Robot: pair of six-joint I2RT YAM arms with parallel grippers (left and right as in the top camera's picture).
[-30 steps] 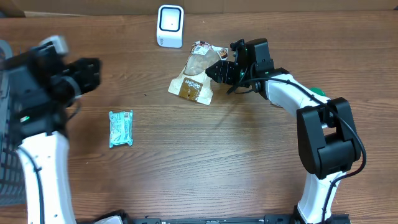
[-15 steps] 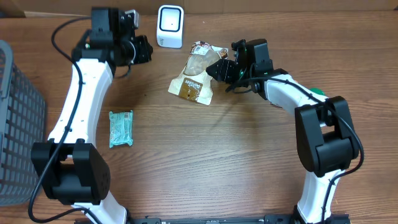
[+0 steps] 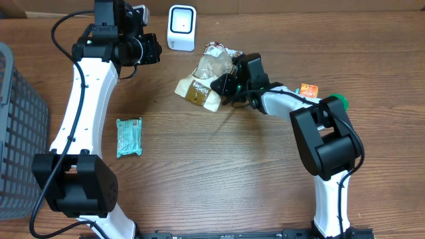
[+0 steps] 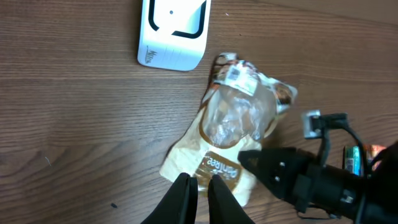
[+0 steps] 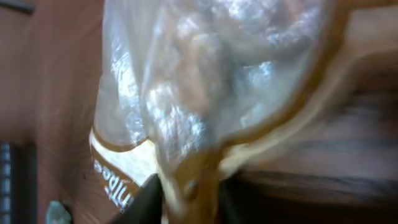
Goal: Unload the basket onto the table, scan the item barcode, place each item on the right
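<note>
The left fingers [image 4: 185, 196] are pressed together, empty; the right fingers [image 5: 146, 202] pinch the bag [image 5: 205, 81].

L arm [image 3: 83, 99], R arm [image 3: 282, 101]: white links, blk joints, blk cables.

A mock shop checkout is showing: scanner [image 3: 182, 28] and snack bag [image 3: 204, 73] sitting near the tabletop's [image 3: 219, 172] far edge, basket [image 3: 20, 133] at its left.

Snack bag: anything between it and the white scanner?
Nothing visible. Only bare table separates the snack bag from the scanner. The left tool hangs left of the scanner, off that line. The right tool pinches the bag's edge.
</note>
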